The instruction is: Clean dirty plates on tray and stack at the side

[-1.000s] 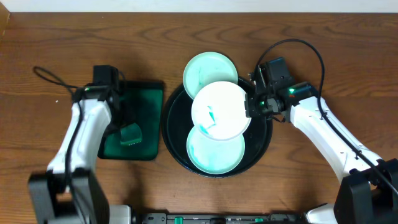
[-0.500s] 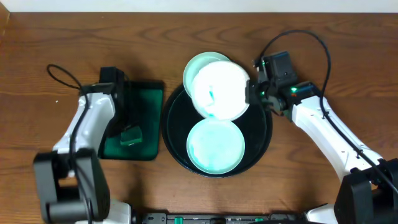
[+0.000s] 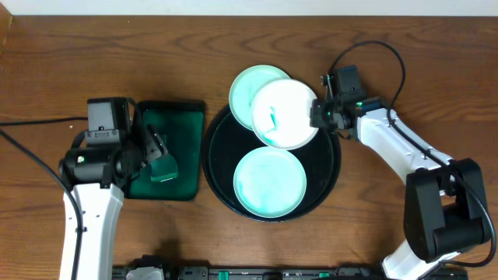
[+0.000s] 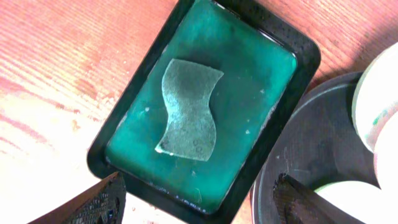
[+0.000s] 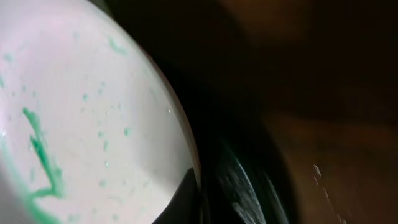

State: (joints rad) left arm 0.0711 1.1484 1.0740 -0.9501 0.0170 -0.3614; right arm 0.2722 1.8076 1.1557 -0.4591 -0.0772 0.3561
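The round black tray (image 3: pixel 327 173) sits mid-table. A teal-smeared plate (image 3: pixel 269 182) lies in its front half. A second teal-tinted plate (image 3: pixel 247 87) rests over the tray's back rim. My right gripper (image 3: pixel 316 115) is shut on the right rim of a third, white plate (image 3: pixel 284 113) with a teal smear, holding it over the back of the tray and overlapping the second plate. In the right wrist view one finger (image 5: pixel 186 198) lies on this plate's (image 5: pixel 81 112) rim above the tray (image 5: pixel 249 174). My left gripper (image 4: pixel 199 211) is open and empty over the green tray.
A rectangular dark-green tray (image 3: pixel 187 117) left of the round tray holds a pale green sponge (image 3: pixel 163 167), also seen in the left wrist view (image 4: pixel 188 109). Brown wood tabletop (image 3: pixel 405 225) surrounds everything. Cables run behind both arms.
My right gripper has carried the white plate from the tray's middle toward the back, uncovering the front plate. My left wrist has risen and turned, still over the green tray.
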